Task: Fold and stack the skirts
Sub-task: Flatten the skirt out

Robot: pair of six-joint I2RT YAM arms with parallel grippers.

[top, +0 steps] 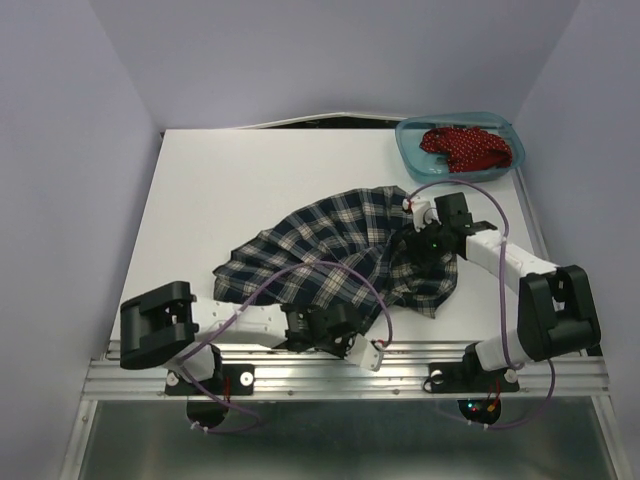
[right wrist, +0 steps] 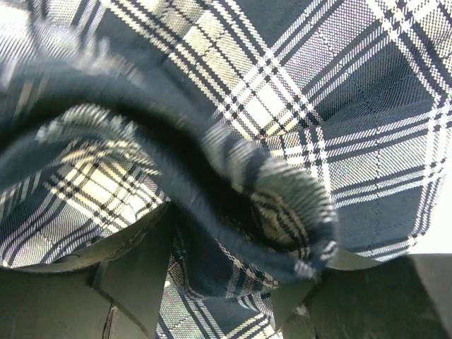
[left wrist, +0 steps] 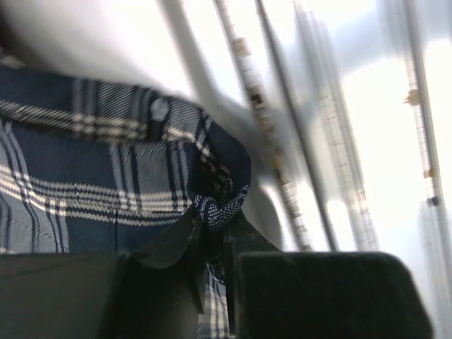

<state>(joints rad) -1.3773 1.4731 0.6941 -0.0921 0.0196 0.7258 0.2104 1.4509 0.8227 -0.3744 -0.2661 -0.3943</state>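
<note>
The plaid skirt (top: 330, 250) lies crumpled across the middle of the table, navy with thin white lines. My left gripper (top: 340, 322) is at its near edge and is shut on a pinched fold of its hem (left wrist: 219, 205); the gripper (left wrist: 217, 226) shows low in the left wrist view. My right gripper (top: 428, 258) is at the skirt's right side, part open around a thick bunch of the plaid cloth (right wrist: 282, 205), which fills the gap between its jaws (right wrist: 240, 247). The red dotted skirt (top: 465, 148) lies bunched in the teal tub.
The teal plastic tub (top: 410, 150) stands at the far right corner of the white table (top: 230, 190). The metal rail (top: 350, 378) runs along the near edge, close to my left gripper. Purple cables loop over the skirt.
</note>
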